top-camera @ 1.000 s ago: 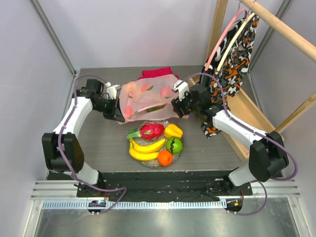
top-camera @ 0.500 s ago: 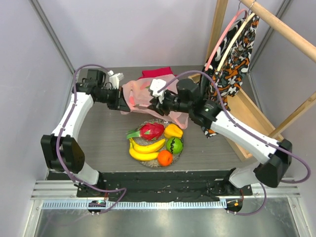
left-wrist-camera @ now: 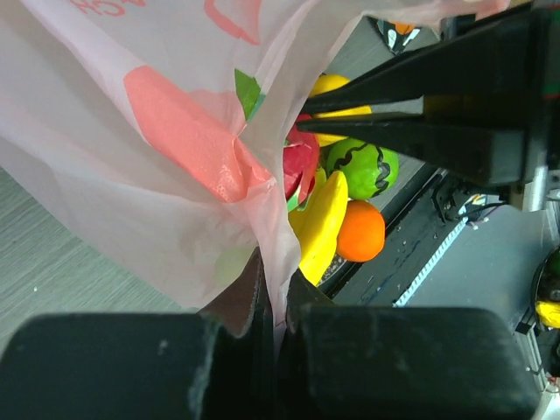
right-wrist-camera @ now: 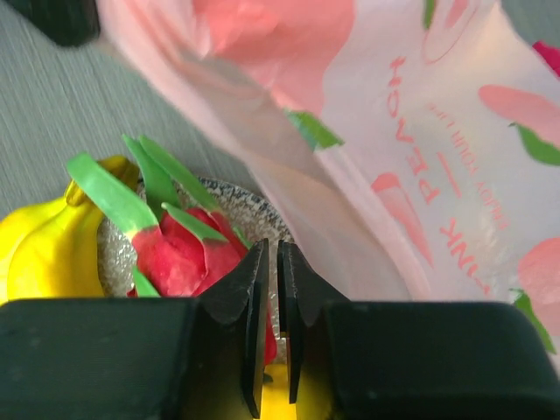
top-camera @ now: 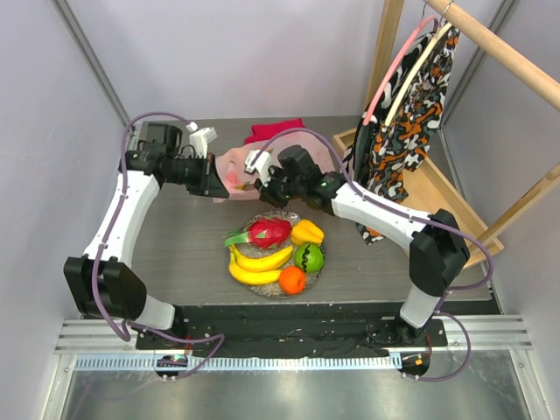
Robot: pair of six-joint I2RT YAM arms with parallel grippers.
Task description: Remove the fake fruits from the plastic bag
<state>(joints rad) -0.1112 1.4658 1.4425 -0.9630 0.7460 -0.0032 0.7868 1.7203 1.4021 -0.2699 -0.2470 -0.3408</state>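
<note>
We find the left gripper (left-wrist-camera: pixel 276 284) fully closed on a gathered fold of the plastic bag (left-wrist-camera: pixel 131 131). The film rises from between its fingers and fans out into the upper left of the left wrist view. The right gripper (right-wrist-camera: pixel 273 254) is all but closed, with a thin slit between its fingers (right-wrist-camera: pixel 249 306). We see no film in that slit. The bag hangs just beside this gripper, filling the upper right of the right wrist view.

In the top view the bag is a bunched lump in the upper middle of the frame. It spans between the two grippers, with its long axis running left to right. We cannot tell whether anything is inside it.

The fake fruits (top-camera: pixel 276 254) lie together on the plate (right-wrist-camera: pixel 114 258) at lower centre of the top view, below the bag and apart from it.
- The dragon fruit (top-camera: pixel 268 231) sits at the pile's upper left, its green leaves pointing left.
- The bananas (top-camera: pixel 259 262) lie left to right, their ends curving up at the right.
- The small watermelon (top-camera: pixel 309 257) and orange (top-camera: pixel 292 279) sit at the lower right.
- A yellow piece (top-camera: pixel 307 232) sits at the upper right.

A red cloth (top-camera: pixel 276 131) lies above the bag in the frame, by the table's far edge. Bare grey table (top-camera: pixel 175 254) shows left of the plate. A wooden frame (top-camera: pixel 437 210) with a patterned garment (top-camera: pixel 411 114) bounds the right side.
</note>
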